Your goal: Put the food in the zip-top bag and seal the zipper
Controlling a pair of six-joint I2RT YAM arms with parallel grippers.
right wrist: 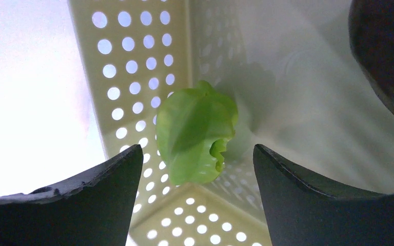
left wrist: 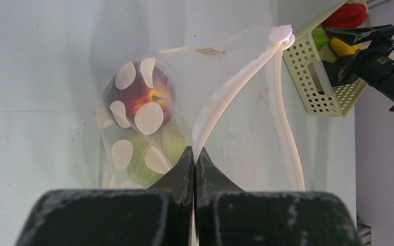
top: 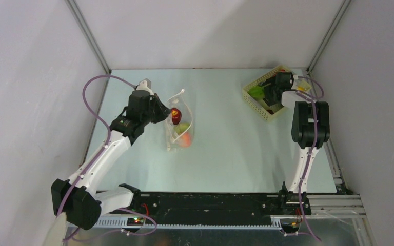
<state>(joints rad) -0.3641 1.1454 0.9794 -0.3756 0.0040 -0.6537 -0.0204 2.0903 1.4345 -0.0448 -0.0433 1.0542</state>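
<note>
The zip-top bag (top: 178,128) lies on the table, its mouth held up and open. It holds a red apple (top: 176,114), a green piece (top: 183,127) and an orange piece (top: 185,139). My left gripper (top: 167,111) is shut on the bag's mouth edge. In the left wrist view the left gripper (left wrist: 195,154) pinches the whitish zipper (left wrist: 236,92), with the apple (left wrist: 159,87) and the green piece (left wrist: 170,146) behind the film. My right gripper (top: 264,94) is open inside the basket. In the right wrist view the right gripper (right wrist: 197,149) brackets a green leafy food (right wrist: 195,128) without touching it.
The pale yellow perforated basket (top: 256,105) stands at the back right, near the enclosure wall. It also shows in the left wrist view (left wrist: 320,84) with red (left wrist: 346,15) and yellow (left wrist: 341,47) pieces. A dark rounded thing (right wrist: 385,51) sits at the right wrist view's upper right.
</note>
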